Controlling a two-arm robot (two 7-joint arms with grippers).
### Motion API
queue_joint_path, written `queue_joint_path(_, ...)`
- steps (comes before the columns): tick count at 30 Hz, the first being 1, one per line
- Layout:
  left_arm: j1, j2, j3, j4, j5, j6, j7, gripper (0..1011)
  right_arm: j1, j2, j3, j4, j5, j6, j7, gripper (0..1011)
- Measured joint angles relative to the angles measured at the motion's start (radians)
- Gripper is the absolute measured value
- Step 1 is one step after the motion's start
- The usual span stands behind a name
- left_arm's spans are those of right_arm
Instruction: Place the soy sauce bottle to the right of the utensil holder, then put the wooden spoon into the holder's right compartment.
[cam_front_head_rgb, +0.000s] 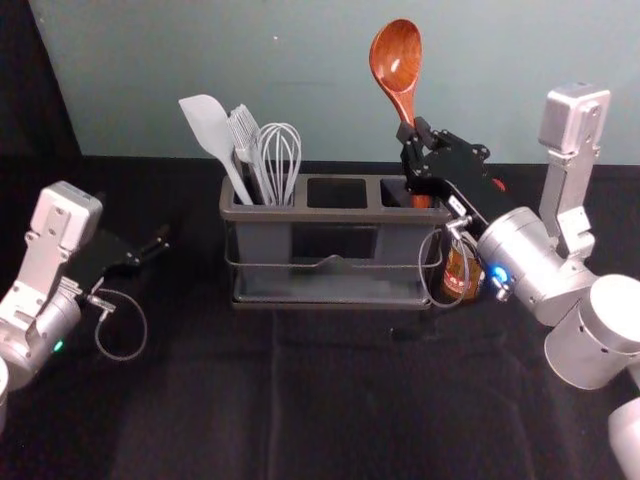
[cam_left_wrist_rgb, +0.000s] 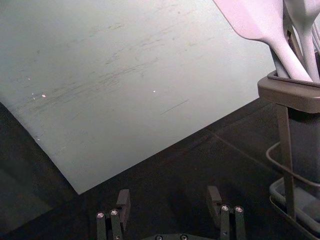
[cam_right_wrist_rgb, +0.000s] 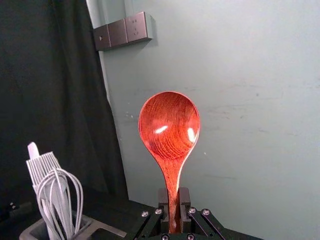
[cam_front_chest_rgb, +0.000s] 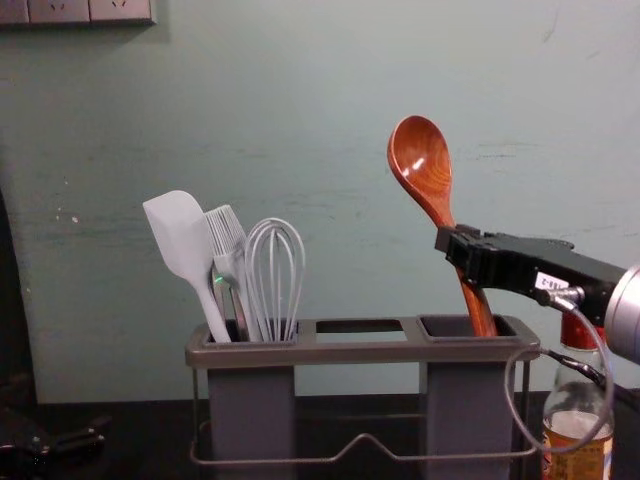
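Above holder (cam_front_chest_rgb: 365, 352), spoon (cam_front_chest_rgb: 422, 165) partly behind right end effector (cam_front_chest_rgb: 457, 250)

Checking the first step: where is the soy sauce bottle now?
In the chest view, the soy sauce bottle stands at the right, just right of the utensil holder, partly behind the right arm.

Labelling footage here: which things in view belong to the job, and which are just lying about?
Job:
- utensil holder
- soy sauce bottle, right of it
- wooden spoon, in the right gripper, handle in the right compartment

Not needed:
- spatula, brush and whisk, in the left compartment
- left gripper, idle, left of the holder
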Motion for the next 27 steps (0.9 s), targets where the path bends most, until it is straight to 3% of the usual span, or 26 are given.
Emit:
queue_joint_path(10, 0.0, 0.0, 0.0, 0.0, 0.0, 0.0, 0.0, 1005, 0.001, -0.001, 0.008, 0.008, -0.002, 0.003, -0.003, 171)
queue_joint_path(19, 0.0, 0.0, 0.0, 0.0, 0.0, 0.0, 0.0, 1005, -0.002, 0.0, 0.011, 0.0, -0.003, 0.002, -0.003, 476)
queue_joint_path(27, 0.0, 0.0, 0.0, 0.0, 0.0, 0.0, 0.0, 1005, -0.049, 0.022, 0.038, -0.08, 0.02, 0.016, -0.003, 715)
